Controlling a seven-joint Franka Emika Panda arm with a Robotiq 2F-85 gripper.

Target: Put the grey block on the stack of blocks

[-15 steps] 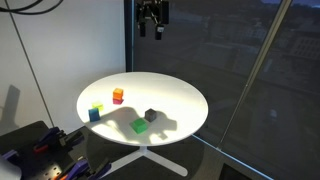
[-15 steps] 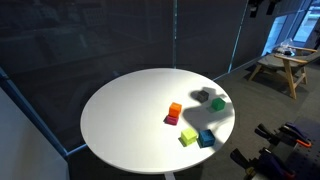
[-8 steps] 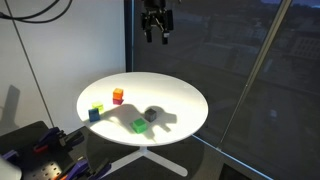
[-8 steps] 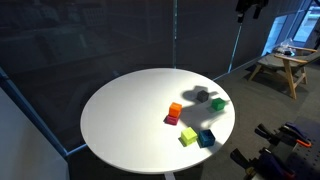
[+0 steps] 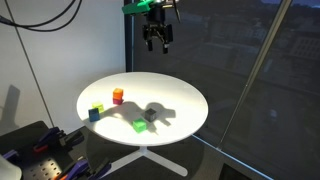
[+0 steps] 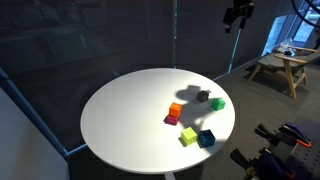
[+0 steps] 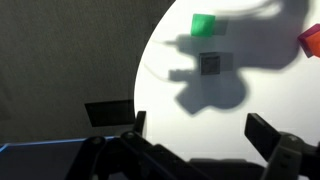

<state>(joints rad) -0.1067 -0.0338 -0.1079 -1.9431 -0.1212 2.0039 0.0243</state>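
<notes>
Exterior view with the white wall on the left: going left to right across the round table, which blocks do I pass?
blue block → orange stack → green block → grey block. The yellow block overlaps the blue one sideways, so it is left out.

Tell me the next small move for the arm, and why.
Probably lower the tool toward the grey block. The tool hangs high above the table, open and empty, and the wrist view shows the block lying free, apart from the green block.
</notes>
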